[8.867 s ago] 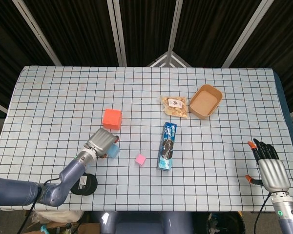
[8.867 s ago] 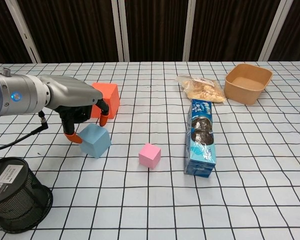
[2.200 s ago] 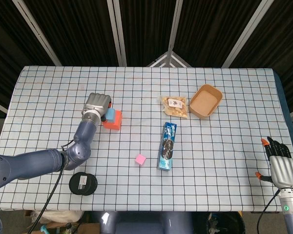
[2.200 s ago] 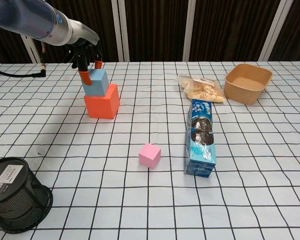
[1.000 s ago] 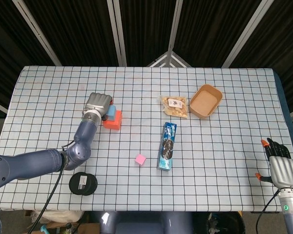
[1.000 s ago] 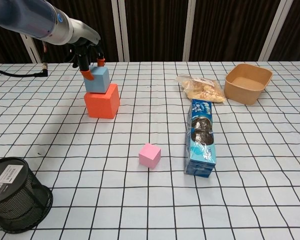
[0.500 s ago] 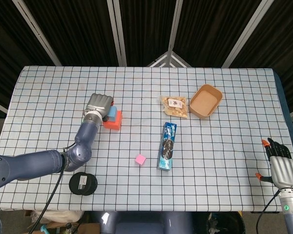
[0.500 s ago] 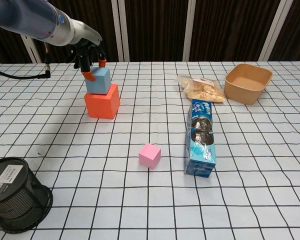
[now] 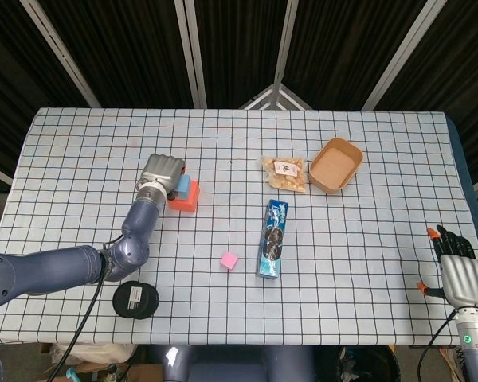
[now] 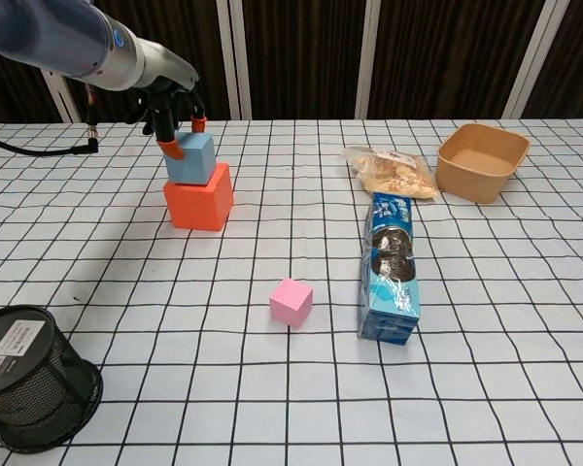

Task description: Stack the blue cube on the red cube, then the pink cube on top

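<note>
Checked table (image 9: 80,151), spread under both hands. Left hand (image 10: 171,115), up at the table's left, with orange-tipped fingers (image 10: 171,147) closed against the sides of the blue cube (image 10: 190,158), gripping it from above. Right hand (image 9: 457,270), well apart from everything at the near right edge, holding nothing, fingers straight and slightly spread.

Cookie box (image 10: 389,267), lying flat well to the right of the left hand, nearer the robot. Brown bowl (image 10: 481,160), far right of that hand, at about its depth. Black mesh cup (image 10: 27,388), well in front of the left hand at the near left edge. Snack bag (image 10: 389,172), between the left hand and the bowl, just beside the far end of the box.

Red cube (image 10: 199,196), directly under the left hand, carrying the blue cube flat on its top. Pink cube (image 10: 291,301), alone on the cloth, in front and to the right of the left hand, near the box.
</note>
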You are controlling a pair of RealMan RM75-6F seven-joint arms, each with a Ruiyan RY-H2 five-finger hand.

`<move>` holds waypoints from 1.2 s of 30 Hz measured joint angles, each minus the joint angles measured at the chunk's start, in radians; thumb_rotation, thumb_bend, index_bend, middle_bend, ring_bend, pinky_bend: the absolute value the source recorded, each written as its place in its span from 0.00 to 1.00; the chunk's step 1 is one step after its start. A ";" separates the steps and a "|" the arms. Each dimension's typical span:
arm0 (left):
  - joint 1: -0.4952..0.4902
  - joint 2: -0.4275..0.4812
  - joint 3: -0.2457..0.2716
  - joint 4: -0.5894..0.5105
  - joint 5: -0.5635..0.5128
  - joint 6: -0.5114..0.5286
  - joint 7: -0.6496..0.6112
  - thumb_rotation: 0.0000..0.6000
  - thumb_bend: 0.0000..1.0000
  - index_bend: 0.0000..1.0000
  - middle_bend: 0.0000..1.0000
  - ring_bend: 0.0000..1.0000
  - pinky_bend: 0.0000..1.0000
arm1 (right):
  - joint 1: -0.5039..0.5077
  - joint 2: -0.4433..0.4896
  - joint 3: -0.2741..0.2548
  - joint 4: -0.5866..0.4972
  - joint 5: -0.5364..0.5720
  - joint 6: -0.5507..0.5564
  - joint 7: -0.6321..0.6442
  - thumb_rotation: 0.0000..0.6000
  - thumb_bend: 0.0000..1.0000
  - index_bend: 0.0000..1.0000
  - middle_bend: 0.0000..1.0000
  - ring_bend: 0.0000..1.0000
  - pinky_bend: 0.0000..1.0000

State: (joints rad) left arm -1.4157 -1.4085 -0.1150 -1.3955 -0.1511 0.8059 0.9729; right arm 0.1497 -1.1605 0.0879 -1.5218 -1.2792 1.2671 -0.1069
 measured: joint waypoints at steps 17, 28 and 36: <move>-0.002 0.000 0.002 -0.001 -0.001 0.000 0.008 1.00 0.31 0.33 0.82 0.65 0.69 | 0.000 0.001 0.002 -0.004 0.012 -0.004 -0.006 1.00 0.10 0.03 0.01 0.06 0.09; -0.003 -0.004 0.004 0.004 -0.003 0.002 0.012 1.00 0.27 0.31 0.82 0.65 0.69 | 0.001 0.002 0.002 -0.008 0.020 -0.009 -0.011 1.00 0.10 0.03 0.01 0.06 0.09; -0.005 0.004 0.004 -0.004 -0.004 0.015 0.019 1.00 0.27 0.29 0.81 0.65 0.69 | 0.003 0.002 0.001 -0.012 0.024 -0.014 -0.018 1.00 0.09 0.03 0.01 0.06 0.09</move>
State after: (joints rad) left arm -1.4209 -1.4047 -0.1105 -1.3992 -0.1555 0.8211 0.9920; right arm 0.1529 -1.1585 0.0894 -1.5335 -1.2553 1.2535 -0.1254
